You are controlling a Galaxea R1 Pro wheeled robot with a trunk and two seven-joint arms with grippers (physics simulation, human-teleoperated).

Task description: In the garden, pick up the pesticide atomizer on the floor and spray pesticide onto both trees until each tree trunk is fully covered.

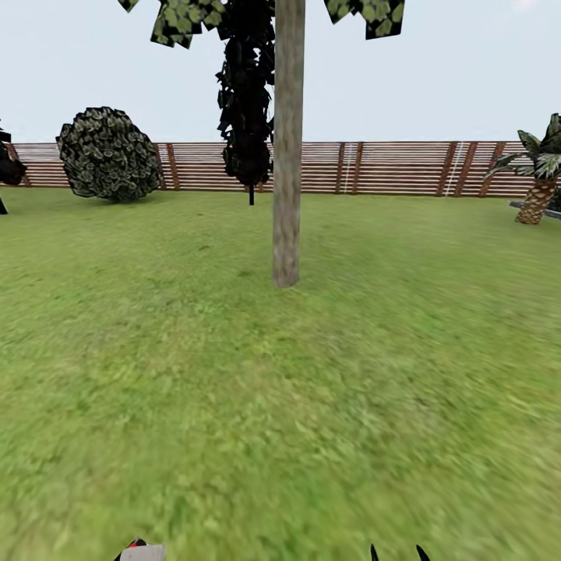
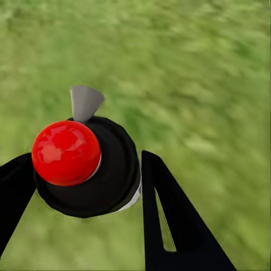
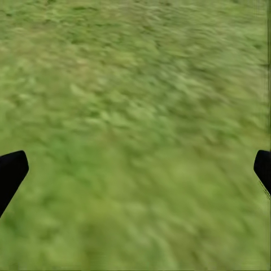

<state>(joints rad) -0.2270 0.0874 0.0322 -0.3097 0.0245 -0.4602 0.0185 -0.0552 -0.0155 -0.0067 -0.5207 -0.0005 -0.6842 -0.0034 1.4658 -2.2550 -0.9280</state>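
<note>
Black left tool: clamped on the pesticide atomizer, red top and grey nozzle clear of the fingers; in the head view the bottle peeks in at the bottom edge, left of centre.
Right tool: fingers wide apart, nothing between them, lawn beneath; tips at the head view's bottom edge, right of centre.
Lawn: open grass across the middle of the frame.
Tree trunk: upright, centre frame, well ahead, no whitish specks visible on the bark.
Fence: slatted wood, across the back.
Handling note: judged still too far to spray; close in, level the nozzle at the bark, work base to top and around.
</note>
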